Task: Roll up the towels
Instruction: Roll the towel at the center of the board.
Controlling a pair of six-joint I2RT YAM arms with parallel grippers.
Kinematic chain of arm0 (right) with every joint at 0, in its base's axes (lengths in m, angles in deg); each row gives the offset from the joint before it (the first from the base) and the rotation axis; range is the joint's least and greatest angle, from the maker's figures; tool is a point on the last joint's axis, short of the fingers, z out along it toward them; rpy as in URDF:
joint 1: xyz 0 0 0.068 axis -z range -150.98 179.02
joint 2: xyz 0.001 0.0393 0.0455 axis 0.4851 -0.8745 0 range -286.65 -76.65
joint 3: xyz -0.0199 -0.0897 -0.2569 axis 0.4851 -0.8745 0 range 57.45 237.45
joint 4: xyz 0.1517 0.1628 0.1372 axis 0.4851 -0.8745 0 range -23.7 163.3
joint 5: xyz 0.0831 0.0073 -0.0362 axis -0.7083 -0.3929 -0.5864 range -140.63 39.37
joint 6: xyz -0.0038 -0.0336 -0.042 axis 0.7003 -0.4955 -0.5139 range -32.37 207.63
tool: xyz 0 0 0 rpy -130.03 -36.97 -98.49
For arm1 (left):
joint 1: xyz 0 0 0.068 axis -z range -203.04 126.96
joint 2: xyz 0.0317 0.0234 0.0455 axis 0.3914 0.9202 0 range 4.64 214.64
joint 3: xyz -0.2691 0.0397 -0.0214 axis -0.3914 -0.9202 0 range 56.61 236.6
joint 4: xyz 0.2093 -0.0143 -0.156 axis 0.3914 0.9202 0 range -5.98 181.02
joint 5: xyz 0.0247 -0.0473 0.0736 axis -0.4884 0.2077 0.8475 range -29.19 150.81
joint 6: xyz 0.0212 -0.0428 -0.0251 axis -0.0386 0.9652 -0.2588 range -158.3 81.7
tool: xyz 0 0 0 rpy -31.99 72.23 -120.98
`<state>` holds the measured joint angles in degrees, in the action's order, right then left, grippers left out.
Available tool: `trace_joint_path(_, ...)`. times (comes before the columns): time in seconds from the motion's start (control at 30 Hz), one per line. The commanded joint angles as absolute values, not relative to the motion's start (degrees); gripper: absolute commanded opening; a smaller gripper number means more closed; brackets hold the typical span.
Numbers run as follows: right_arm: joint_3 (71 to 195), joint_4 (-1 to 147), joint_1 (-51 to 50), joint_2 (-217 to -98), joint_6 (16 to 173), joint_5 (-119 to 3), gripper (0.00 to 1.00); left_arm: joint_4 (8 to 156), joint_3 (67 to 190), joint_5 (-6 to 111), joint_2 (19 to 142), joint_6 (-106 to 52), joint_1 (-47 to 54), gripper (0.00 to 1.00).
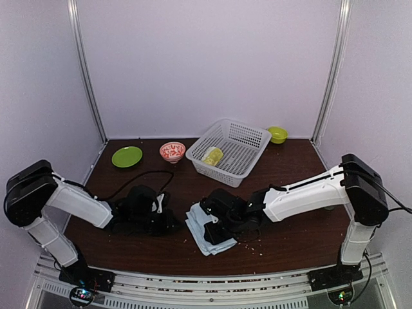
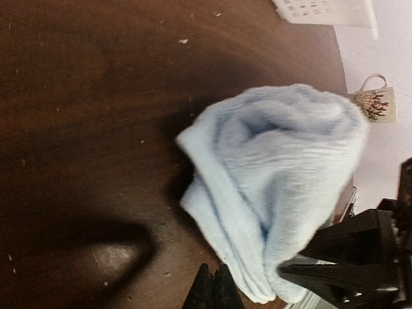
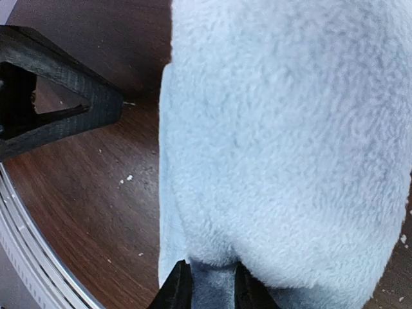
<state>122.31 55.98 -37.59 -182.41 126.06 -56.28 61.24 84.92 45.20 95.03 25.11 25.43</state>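
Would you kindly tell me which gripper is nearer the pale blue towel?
Right. The right gripper is on the pale blue towel, fingers pinching its fabric; the left gripper sits just beside the towel's left edge.

Your top external camera sits above and behind the arm bases, well back. It looks down and toward the far wall, so you get the whole counter [image 1: 290, 248] at once. Your left wrist camera hangs low over the counter's near part and faces right. It is close on the pale blue towel [image 2: 277, 187], with a corner of the white basket [image 2: 322, 9] at the frame's top. Your right wrist camera is nearer still, facing left, and the towel fills most of it. All three views share that towel and the brown counter around it.
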Motion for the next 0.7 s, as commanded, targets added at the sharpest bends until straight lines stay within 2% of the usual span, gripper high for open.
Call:
trace_joint_path(0.0,121.6,57.0,-37.8,-184.3,127.3,-56.8,0.24,68.0,85.8,48.2,86.6,22.2,25.6,0.00)
trace_joint_path(0.2,121.9,56.8,-38.1,-186.1,127.2,-56.4,0.25,74.3,92.6,50.1,83.3,18.5,25.7,0.00)
trace_joint_path(0.67,121.2,58.6,-38.0,-186.3,128.2,-57.6,0.27,71.1,105.1,44.8,98.0,16.5,25.6,0.00)
